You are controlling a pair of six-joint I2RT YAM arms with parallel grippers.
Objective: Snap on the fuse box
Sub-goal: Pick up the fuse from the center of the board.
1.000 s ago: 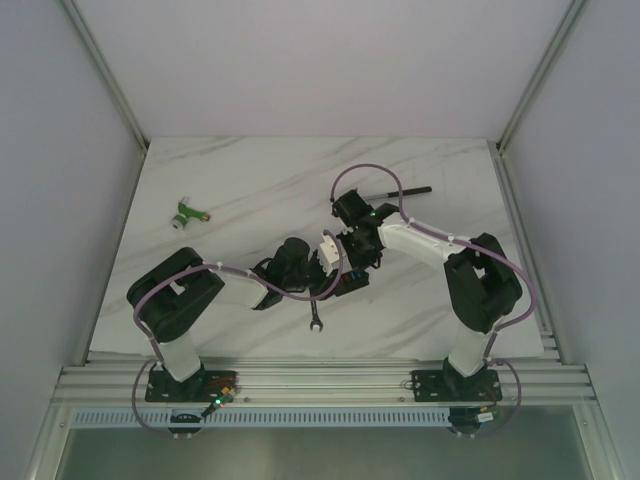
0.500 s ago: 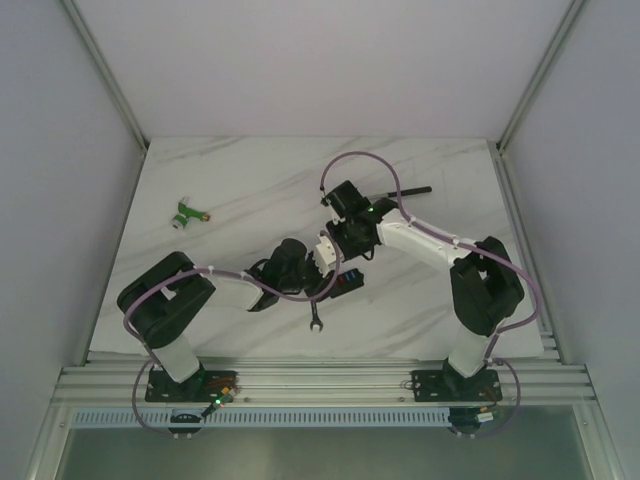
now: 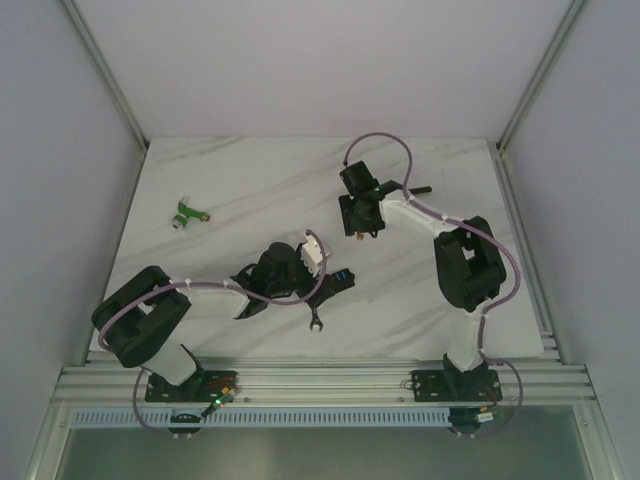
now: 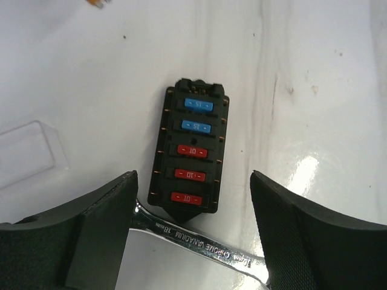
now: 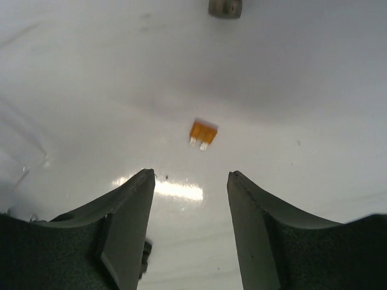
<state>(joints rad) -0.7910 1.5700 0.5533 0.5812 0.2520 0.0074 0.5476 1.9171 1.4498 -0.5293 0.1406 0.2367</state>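
The left hand [image 4: 193, 175] is seen drawn back from the close huddle of a second ago, its fingers spread wide and nothing held between them. To its left on the counter [image 4: 314, 90], the clear cover [image 4: 27, 154] is found lying loose, apart from the box. Just ahead of the spread fingers the fuse box [image 4: 192, 151] is laid flat, its near end resting across the wrench [image 4: 199, 244], with its blue and red fuses all exposed. The right hand [image 5: 190, 173], likewise parted and empty, has been carried off toward the far side of the counter, where a loose orange fuse [image 5: 202, 134] is faced. With both hands withdrawn and the box left uncovered, the snap is judged not yet made; the cover remains to be fetched and pressed on.
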